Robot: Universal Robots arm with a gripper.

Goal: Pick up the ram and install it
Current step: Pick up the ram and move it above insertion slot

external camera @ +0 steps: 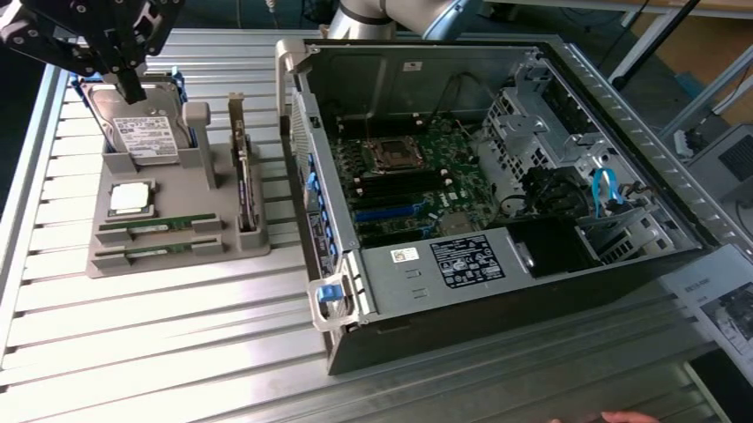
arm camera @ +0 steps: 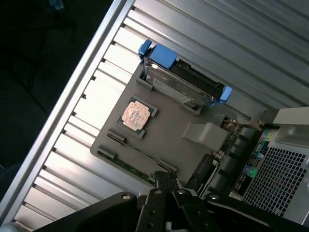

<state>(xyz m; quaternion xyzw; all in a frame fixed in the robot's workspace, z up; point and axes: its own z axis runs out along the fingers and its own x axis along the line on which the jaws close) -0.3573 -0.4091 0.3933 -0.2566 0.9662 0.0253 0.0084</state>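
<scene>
Two ram sticks, narrow and green, lie side by side in the slots of a grey holder tray (external camera: 176, 264): one ram stick (external camera: 159, 227) and a second (external camera: 157, 252) closer to the tray's front edge. In the wrist view a ram stick (arm camera: 126, 166) lies in the tray just beyond my fingertips. My black gripper (external camera: 133, 93) hangs high above the tray, nearer the ram's end than the hard drive (external camera: 147, 132), well clear of the ram. My gripper (arm camera: 164, 178) is shut and holds nothing.
The tray also carries a square silver processor (external camera: 130, 198) and an upright dark expansion card (external camera: 243, 176). At the exterior view's right lies an open computer case (external camera: 353, 300) with its motherboard (external camera: 406, 172) exposed. A hand (external camera: 623, 416) shows at the bottom edge. The table (external camera: 165, 352) is slatted aluminium.
</scene>
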